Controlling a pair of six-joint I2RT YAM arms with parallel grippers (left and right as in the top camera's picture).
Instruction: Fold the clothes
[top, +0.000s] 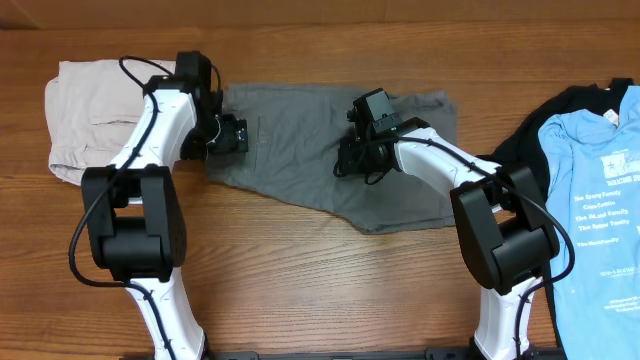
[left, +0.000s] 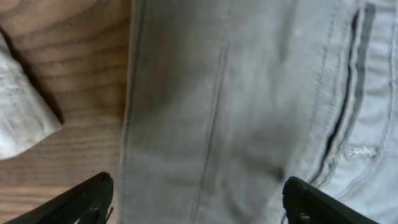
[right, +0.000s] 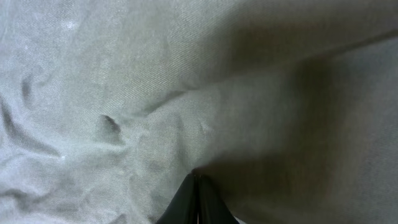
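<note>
The grey shorts (top: 300, 150) lie spread flat across the middle of the table. My left gripper (top: 235, 135) hovers open over their left edge. In the left wrist view its fingertips (left: 93, 194) straddle a wide strip of the grey shorts (left: 236, 112), whose welt pocket (left: 345, 112) shows at right; nothing is between the jaws of the left gripper (left: 199, 199). My right gripper (top: 350, 160) is shut over the middle of the shorts. Its closed tips (right: 198, 182) touch the creased grey cloth (right: 124, 93), and no cloth shows between them.
Beige shorts (top: 90, 120) lie folded at the far left, their corner (left: 18, 118) close to my left finger. A light blue printed T-shirt (top: 595, 200) rests on a black garment (top: 530, 140) at the right edge. Bare wood table (top: 320, 290) lies in front.
</note>
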